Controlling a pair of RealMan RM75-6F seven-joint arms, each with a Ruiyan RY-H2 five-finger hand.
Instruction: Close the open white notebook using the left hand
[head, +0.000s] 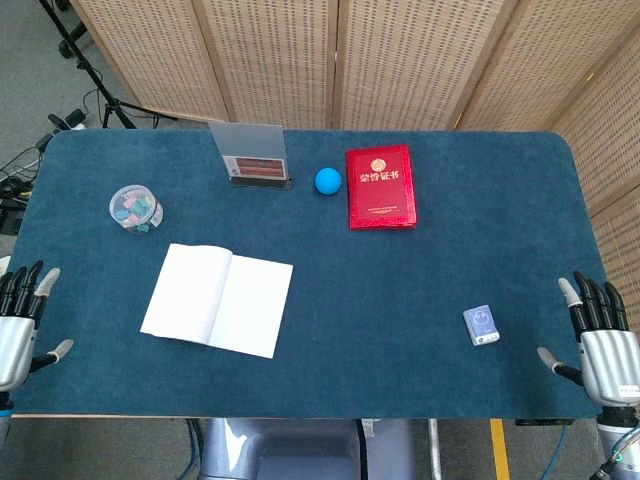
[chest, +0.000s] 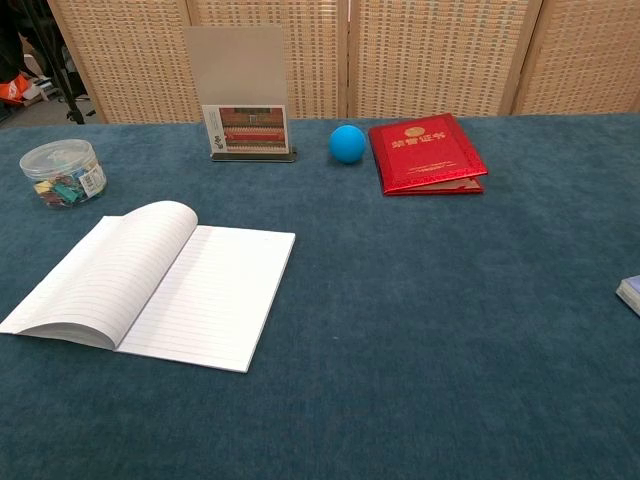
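Status: notebook (head: 218, 299) lies open, flat on the blue table cover (head: 420, 280), left of centre and toward the near edge. Task not yet begun. Left hand (head: 22, 320) sits at the near-left table edge, fingers spread, holding nothing, apart from the notebook. Right hand (head: 598, 335) at the near-right edge, likewise spread and empty.

Risks, as judged:
- Pages are thin, loose paper; the left side bows up in a hump per chest view. Fingers could catch only a few sheets, not the whole half, so the book ends up part closed or creased.
- Cover fabric looks like felt w/ some grip, but a sideways push may still slide the notebook rather than lift it.
- Springy paper may fall open again if not pressed down.
- Jar (head: 135, 208) stands just beyond the notebook's far-left corner; a wide swing of the arm could knock it.

Materials/shapes: notebook white, ruled, rectangular, soft edges. Jar clear plastic, round, holds coloured clips or similar, can't tell exactly. Ball (head: 328, 180) blue, smooth, would roll. Red booklet (head: 381, 187) glossy, gold print, closed. Card stand (head: 251, 152) frosted, upright. Small card (head: 481, 325) lies near right.
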